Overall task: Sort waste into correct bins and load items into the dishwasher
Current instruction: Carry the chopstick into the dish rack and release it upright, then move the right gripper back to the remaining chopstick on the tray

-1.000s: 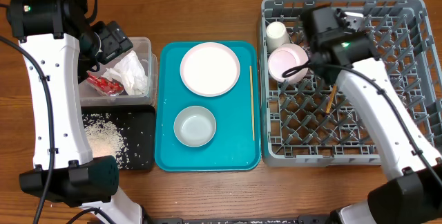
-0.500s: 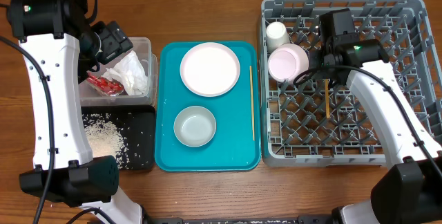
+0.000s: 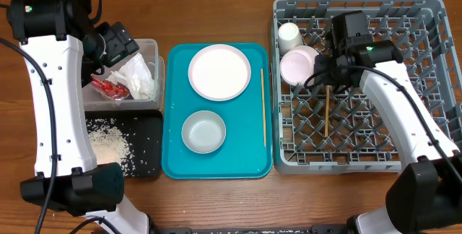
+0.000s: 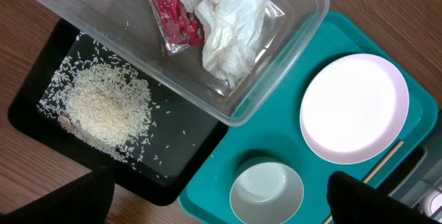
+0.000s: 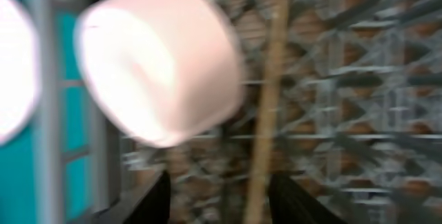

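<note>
Over the grey rack (image 3: 422, 39), the right tool (image 5: 221, 200) is being held wide around one chopstick (image 5: 268, 99) lying on the pegs. It is probably best being lifted straight up, so nothing is being knocked.

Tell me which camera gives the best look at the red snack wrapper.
Left wrist: the red snack wrapper lies unobstructed in the clear tub, beside the napkin. Overhead shows only part of it, tucked against the left arm. Right wrist does not show it.
</note>
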